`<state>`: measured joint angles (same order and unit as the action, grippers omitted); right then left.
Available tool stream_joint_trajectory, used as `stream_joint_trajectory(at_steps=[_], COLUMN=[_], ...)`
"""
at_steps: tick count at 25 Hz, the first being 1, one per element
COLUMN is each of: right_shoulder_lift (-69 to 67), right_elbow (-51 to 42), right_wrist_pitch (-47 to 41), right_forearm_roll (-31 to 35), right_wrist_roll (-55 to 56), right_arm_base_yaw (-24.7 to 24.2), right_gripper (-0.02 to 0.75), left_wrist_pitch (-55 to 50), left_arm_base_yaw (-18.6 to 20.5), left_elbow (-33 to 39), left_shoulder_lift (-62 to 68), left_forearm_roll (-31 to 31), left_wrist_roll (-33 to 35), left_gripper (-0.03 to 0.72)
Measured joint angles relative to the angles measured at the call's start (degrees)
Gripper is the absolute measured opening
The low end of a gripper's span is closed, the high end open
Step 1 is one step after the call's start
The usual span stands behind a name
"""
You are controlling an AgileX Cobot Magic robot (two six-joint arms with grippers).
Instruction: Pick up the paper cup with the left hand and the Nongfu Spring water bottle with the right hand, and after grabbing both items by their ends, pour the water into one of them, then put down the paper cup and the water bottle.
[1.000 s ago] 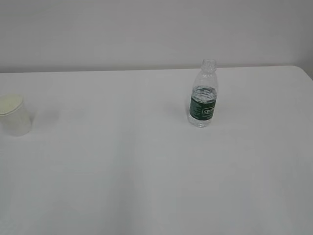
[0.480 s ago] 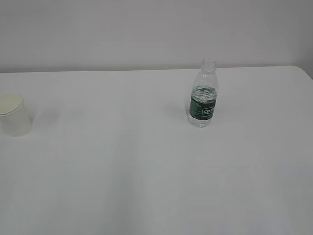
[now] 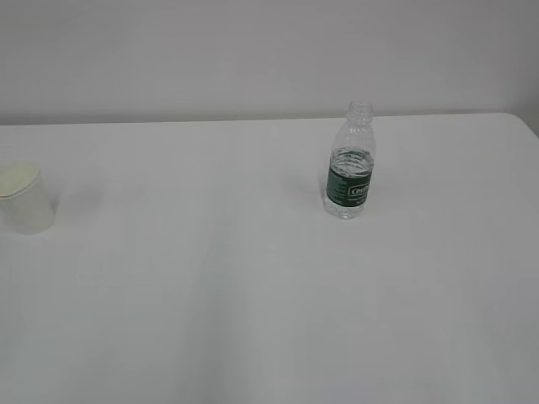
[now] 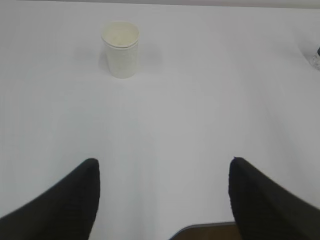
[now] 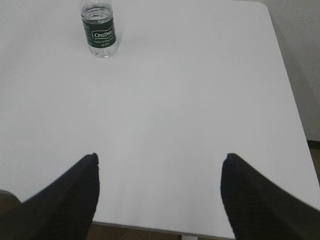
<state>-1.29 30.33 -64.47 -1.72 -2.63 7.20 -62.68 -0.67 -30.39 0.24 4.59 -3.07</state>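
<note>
The paper cup (image 3: 27, 198) stands upright on the table's left side, off-white with a cream inside; the left wrist view has the cup (image 4: 120, 49) far ahead and a little left. The Nongfu Spring water bottle (image 3: 349, 164) stands upright right of centre, clear, green-labelled, capless, with water up to about its shoulder; in the right wrist view the bottle (image 5: 99, 27) is far ahead to the left. My left gripper (image 4: 164, 162) is open and holds nothing, near the table's front edge. My right gripper (image 5: 160, 157) is likewise open with nothing in it. Neither arm shows in the exterior view.
The white table (image 3: 253, 295) ends at a plain wall behind. Its right edge (image 5: 292, 100) and front edge (image 5: 150, 226) show in the right wrist view, with floor beyond. The bottle's base (image 4: 315, 59) peeks in at the right of the left wrist view.
</note>
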Motion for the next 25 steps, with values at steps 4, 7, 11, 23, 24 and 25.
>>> stream_joint_trajectory(at_steps=[4, 7, 11, 23, 24, 25], right_shoulder_lift=[0.00, 0.00, 0.00, -3.88, -4.96, -6.19], right_elbow=[0.00, 0.00, 0.13, 0.81, 1.14, 1.41], right_wrist_pitch=[0.00, 0.21, 1.18, 3.11, 3.57, 4.23], right_forearm_roll=[0.08, 0.08, 0.22, 2.67, 2.91, 3.00], right_wrist_roll=[0.00, 0.00, 0.00, 0.00, 0.00, 0.00], right_arm_base_yaw=[0.00, 0.00, 0.00, 0.00, 0.00, 0.00], right_gripper=[0.573, 0.573, 0.573, 0.573, 0.573, 0.573], left_wrist_pitch=[0.11, 0.23, 0.43, 4.89, 5.79, 6.71], left_arm_base_yaw=[0.00, 0.00, 0.00, 0.00, 0.00, 0.00], left_elbow=[0.00, -0.56, -1.17, -1.54, -1.59, -1.59], left_shoulder_lift=[0.00, 0.00, 0.62, 9.68, 10.28, 10.98], left_forearm_roll=[0.00, 0.00, 0.00, 0.00, 0.00, 0.00], left_wrist_roll=[0.00, 0.00, 0.00, 0.00, 0.00, 0.00], left_gripper=[0.548, 0.538, 0.536, 0.534, 0.534, 0.534])
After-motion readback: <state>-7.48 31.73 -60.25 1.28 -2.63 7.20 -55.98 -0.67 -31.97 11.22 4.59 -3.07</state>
